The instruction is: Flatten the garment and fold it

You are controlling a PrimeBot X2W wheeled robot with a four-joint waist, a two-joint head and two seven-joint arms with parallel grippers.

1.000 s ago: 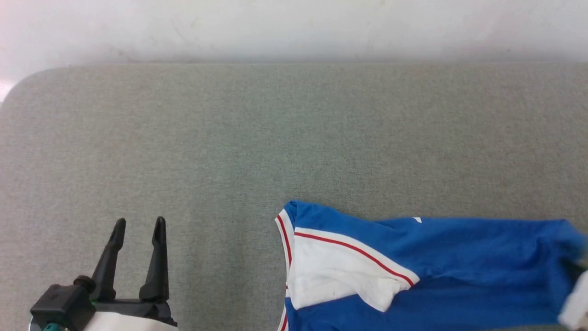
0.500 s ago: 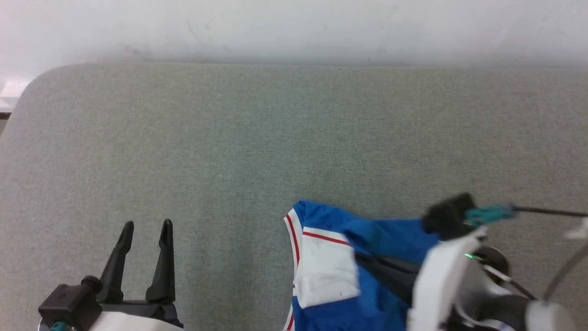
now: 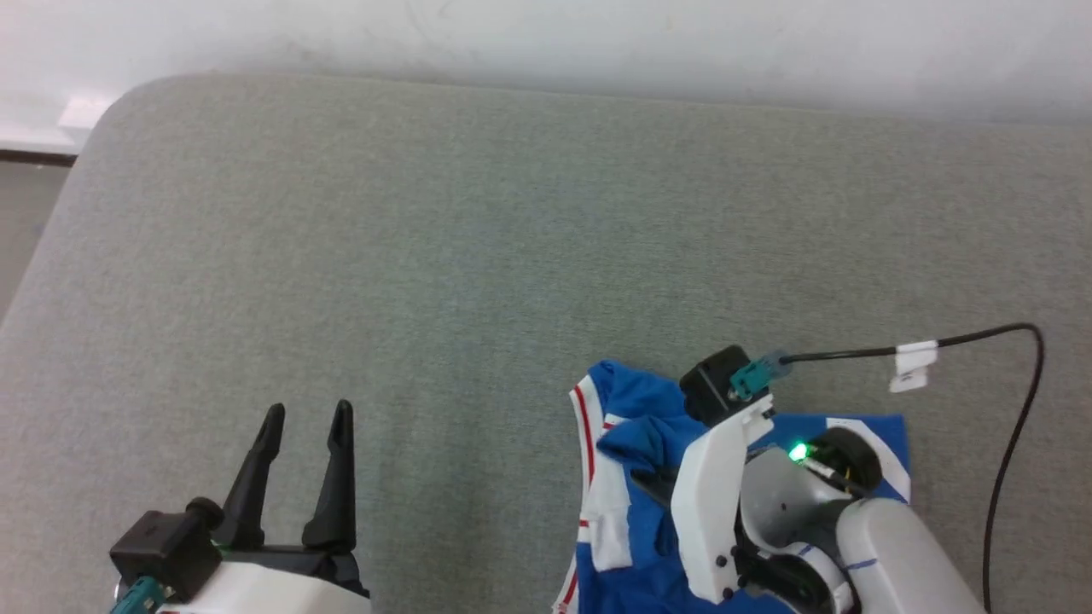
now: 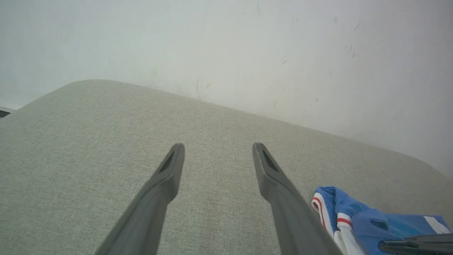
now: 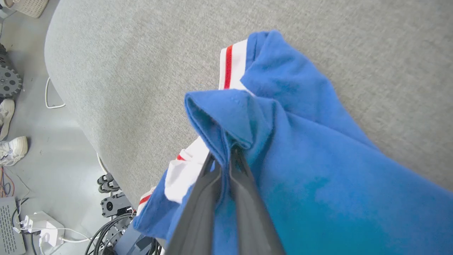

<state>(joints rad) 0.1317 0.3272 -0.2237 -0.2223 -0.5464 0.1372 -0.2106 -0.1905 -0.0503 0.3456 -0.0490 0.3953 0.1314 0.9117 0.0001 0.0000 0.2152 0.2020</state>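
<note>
Blue shirt (image 3: 636, 443) bunched at the near edge of a grey fabric table (image 3: 426, 256), a doubled blue fold pinched in the closed right gripper (image 5: 222, 157); left gripper (image 3: 308, 409) open, empty, well apart; probably light and limp, best held by hems or corners.

No legible text, garment (image 5: 304, 170) print unreadable

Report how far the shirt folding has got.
Done: nothing visibly; the garment lies bunched at the table edge. In hand: the right gripper, shut on a blue fold, holds it over the white sleeve. To do: flattening and folding; the left gripper hangs open, off the cloth.
</note>
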